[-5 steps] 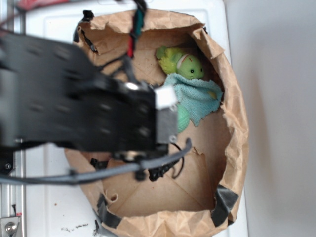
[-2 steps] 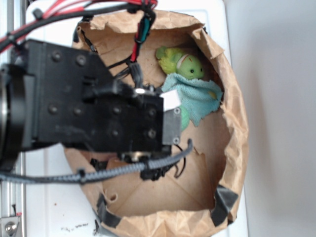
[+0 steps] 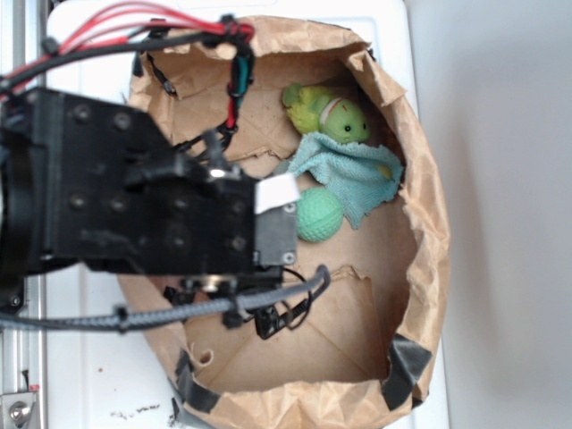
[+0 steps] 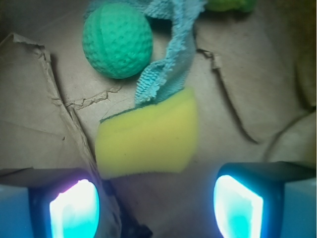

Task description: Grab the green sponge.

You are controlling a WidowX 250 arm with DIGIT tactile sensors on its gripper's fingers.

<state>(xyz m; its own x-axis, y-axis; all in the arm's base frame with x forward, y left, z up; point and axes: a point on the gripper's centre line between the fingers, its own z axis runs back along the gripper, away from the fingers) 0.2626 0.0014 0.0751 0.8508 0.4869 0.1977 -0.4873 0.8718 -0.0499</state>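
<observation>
Your tool (image 4: 157, 208) is hanging spread wide over the brown paper-lined basket (image 3: 427, 223), gripping nothing.

In the wrist view you are seeing the yellow-green rectangular foam sponge (image 4: 147, 140) lying on the paper floor just ahead of the two glowing fingers (image 4: 74, 208), between them. A light-blue terry cloth (image 4: 167, 64) is draping onto its top edge, and a dimpled green foam ball (image 4: 117, 39) is sitting just beside it.

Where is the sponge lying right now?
In the wrist view the sponge lies on the paper bag floor, just ahead of the open gripper, under the cloth corner, below the ball.
</observation>
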